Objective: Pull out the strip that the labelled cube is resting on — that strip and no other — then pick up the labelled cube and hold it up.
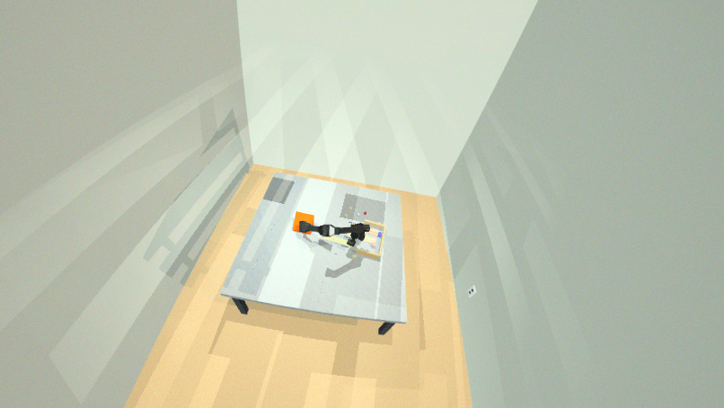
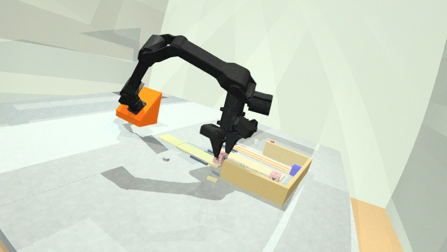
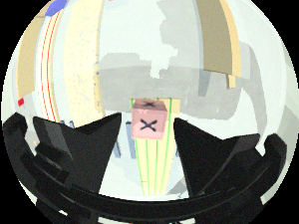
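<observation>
Straddling the labelled cube (image 2: 221,157), the gripper (image 2: 222,147) points straight down with one finger on each side of it; the jaws stand about half spread, and I cannot tell whether the pads already touch the cube faces. The cube sits on the green-lined strip (image 2: 187,147), which lies drawn out of the wooden tray (image 2: 253,184) onto the table (image 2: 94,200), so my judgement is that the pull is done and the pick is in hand. Vertical approach suits a small cube on a flat strip.

The wrist view shows the cube (image 3: 149,124) centred between the fingers, X mark up, and the strip's (image 3: 157,167) green lines beneath. The exterior view shows a second marked cube (image 2: 274,176) inside the tray, a blue block (image 2: 294,170), and the red-lined strip (image 2: 265,159). The top view is too distant for such detail.
</observation>
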`<action>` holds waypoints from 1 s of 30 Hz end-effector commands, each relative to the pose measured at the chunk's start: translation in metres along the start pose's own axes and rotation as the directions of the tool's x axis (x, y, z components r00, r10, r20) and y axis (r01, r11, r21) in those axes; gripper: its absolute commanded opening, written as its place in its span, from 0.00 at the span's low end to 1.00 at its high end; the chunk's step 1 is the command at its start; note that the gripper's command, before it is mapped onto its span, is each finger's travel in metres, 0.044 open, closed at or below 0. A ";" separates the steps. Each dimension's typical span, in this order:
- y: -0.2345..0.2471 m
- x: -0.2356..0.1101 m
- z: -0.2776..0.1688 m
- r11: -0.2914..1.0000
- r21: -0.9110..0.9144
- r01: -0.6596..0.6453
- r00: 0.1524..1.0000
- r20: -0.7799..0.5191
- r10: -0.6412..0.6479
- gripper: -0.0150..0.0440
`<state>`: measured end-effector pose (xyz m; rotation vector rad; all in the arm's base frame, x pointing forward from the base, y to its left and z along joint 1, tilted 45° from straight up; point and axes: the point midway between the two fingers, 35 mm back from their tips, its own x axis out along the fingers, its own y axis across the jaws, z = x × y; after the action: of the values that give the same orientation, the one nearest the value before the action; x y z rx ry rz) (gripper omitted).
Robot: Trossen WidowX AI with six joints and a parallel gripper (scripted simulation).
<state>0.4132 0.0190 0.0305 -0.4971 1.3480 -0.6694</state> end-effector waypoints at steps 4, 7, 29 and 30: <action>0.000 0.012 -0.001 1.000 -0.006 0.005 1.000 0.001 -0.005 0.68; -0.001 0.015 -0.001 1.000 -0.006 0.005 1.000 0.001 -0.005 0.68; -0.002 -0.006 -0.026 1.000 -0.004 0.001 1.000 -0.002 -0.001 0.25; -0.003 -0.010 -0.030 1.000 -0.005 0.001 1.000 -0.002 -0.001 0.25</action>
<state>0.3952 0.0162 0.0273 -0.5033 1.3551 -0.6740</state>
